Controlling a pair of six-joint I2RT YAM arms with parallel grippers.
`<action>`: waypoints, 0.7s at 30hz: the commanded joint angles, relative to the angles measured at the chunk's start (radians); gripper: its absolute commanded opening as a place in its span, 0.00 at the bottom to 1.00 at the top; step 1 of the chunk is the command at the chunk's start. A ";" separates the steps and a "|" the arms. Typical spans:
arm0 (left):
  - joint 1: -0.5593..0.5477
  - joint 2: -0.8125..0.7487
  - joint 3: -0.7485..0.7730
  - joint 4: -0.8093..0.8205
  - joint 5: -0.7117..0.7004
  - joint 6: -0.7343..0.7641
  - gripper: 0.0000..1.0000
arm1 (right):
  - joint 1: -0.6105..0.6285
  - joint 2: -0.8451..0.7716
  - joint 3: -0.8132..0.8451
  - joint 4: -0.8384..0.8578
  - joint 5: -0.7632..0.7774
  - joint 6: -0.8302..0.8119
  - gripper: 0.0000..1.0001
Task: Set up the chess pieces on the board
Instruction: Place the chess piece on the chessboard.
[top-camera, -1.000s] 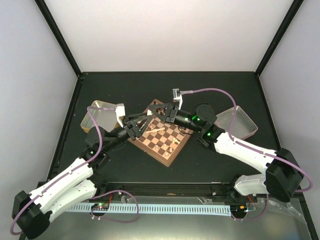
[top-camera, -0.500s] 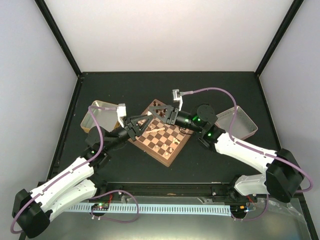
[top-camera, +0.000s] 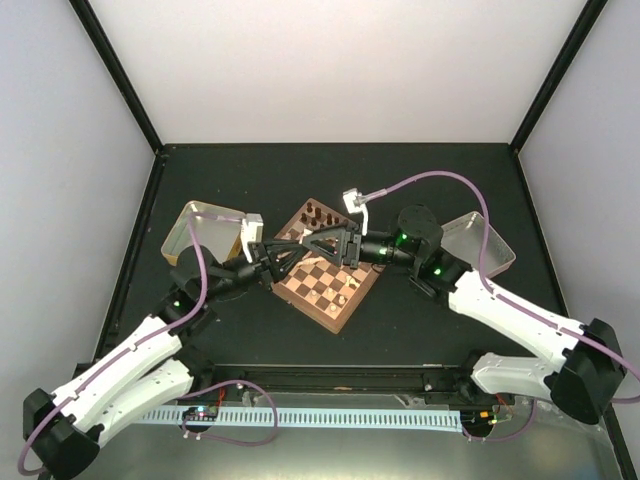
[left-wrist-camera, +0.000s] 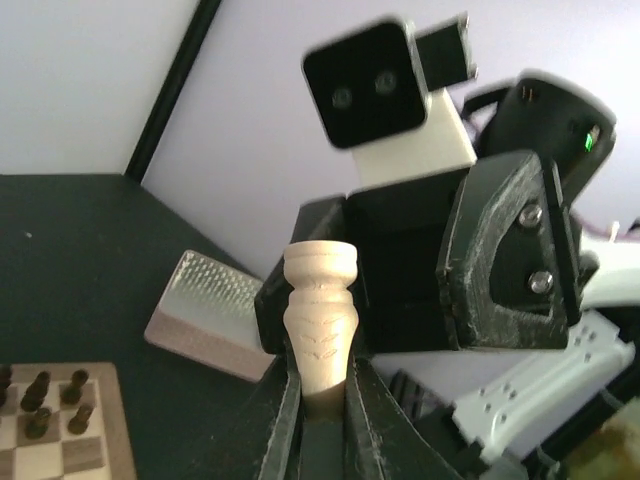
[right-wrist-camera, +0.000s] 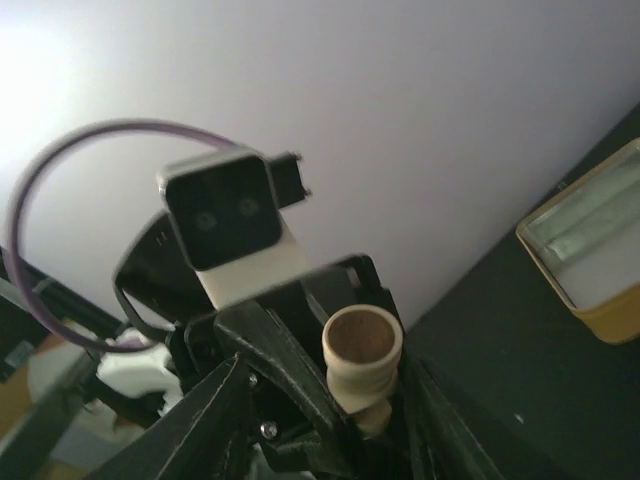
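The left gripper (left-wrist-camera: 318, 392) is clamped on the upper part of a pale cream chess piece (left-wrist-camera: 320, 305), which sticks out beyond its fingers (left-wrist-camera: 283, 400). The right gripper (right-wrist-camera: 335, 395) faces it above the board (top-camera: 338, 320), its own fingers spread either side of the same piece, not touching it. A second ago the left fingers stood apart and the right ones pinched the piece.
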 joint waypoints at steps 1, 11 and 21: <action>0.008 -0.013 0.117 -0.293 0.126 0.256 0.01 | -0.007 -0.046 0.074 -0.251 -0.089 -0.232 0.46; 0.007 0.006 0.179 -0.405 0.202 0.372 0.01 | -0.007 -0.071 0.102 -0.416 -0.014 -0.300 0.42; 0.009 0.014 0.196 -0.381 0.188 0.350 0.02 | -0.008 -0.069 0.060 -0.324 -0.072 -0.219 0.13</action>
